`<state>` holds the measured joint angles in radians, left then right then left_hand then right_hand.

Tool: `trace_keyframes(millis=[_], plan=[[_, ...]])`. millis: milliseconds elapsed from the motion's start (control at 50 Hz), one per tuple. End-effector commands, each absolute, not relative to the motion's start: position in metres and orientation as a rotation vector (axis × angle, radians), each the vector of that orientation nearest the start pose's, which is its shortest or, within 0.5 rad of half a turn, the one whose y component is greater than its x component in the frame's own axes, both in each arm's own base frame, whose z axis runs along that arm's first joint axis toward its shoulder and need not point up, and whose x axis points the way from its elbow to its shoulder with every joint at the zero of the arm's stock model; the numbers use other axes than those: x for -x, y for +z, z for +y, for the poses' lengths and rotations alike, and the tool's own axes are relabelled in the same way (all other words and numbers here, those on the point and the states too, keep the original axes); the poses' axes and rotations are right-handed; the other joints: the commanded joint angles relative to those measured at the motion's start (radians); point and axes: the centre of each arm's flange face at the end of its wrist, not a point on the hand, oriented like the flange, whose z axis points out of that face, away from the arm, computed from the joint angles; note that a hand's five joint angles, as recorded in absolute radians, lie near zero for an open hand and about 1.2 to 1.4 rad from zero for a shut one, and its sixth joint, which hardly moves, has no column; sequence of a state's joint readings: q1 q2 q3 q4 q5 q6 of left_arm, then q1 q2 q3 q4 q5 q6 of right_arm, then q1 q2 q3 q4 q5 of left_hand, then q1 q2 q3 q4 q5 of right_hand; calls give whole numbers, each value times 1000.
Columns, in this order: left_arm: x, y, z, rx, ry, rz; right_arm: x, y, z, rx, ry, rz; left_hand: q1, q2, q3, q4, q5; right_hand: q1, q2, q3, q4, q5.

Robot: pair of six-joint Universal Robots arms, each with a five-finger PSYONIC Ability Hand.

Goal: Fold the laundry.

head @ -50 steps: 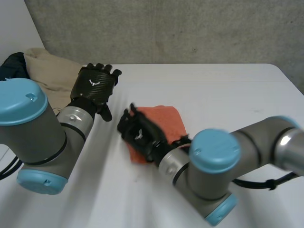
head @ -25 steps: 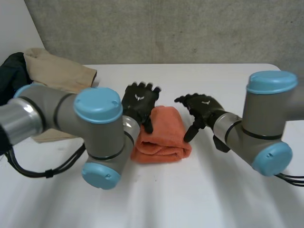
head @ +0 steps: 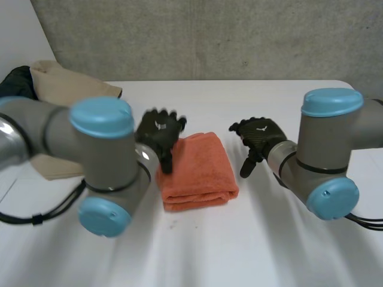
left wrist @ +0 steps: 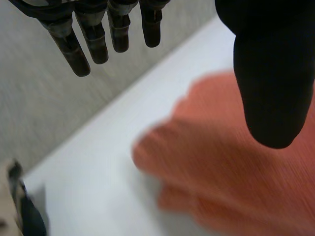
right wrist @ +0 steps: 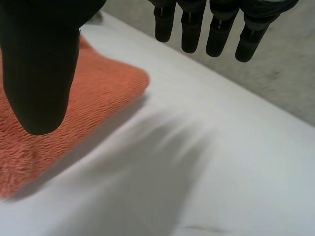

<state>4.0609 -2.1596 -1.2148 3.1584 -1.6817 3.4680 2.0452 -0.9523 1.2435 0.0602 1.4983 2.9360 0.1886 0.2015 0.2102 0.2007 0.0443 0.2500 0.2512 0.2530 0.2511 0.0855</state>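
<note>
Found the orange towel (head: 197, 170) folded into a thick pad near the middle of the bench (head: 287, 98), between the two robot hands. Found the left robot hand (head: 158, 133) at the towel's left edge, fingers (left wrist: 96, 44) straight, thumb spread wide above the cloth, nothing gripped. Could not confirm contact with the cloth. Found the right robot hand (head: 258, 136) just beside the towel's right edge and apart from it, fingers (right wrist: 192, 34) extended and loose, nothing held. Noted a beige garment (head: 66, 89) and a dark garment (head: 13, 81) heaped at the far left corner of the bench, not yet folded.

Judged the fold on this item complete. Judged the main hazard to be a sideways drag of the left thumb across the top layer, enough to peel it back and open the fold. Judged a second hazard to be a low sweep of the left arm toward the heap, likely to push the pad askew. Recommended lifting clear before any travel.
</note>
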Motion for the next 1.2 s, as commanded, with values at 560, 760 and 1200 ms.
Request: trace_keyframes(millis=[560,760,1200], plan=[[355,256,-225,-1640,-2281,2379,-328,104,-255,546,-1301,2219,10,-3,-11,-2,-20,119,118,116,118,109],[355,256,-225,-1640,-2281,2379,-340,122,-279,524,-1474,2076,10,-3,-11,-2,-20,1146,1145,1143,1145,1136],[353,289,-218,-1622,-2413,2263,-196,142,-487,171,-2119,2248,4,-9,-17,-8,-26,1146,1145,1143,1145,1136]])
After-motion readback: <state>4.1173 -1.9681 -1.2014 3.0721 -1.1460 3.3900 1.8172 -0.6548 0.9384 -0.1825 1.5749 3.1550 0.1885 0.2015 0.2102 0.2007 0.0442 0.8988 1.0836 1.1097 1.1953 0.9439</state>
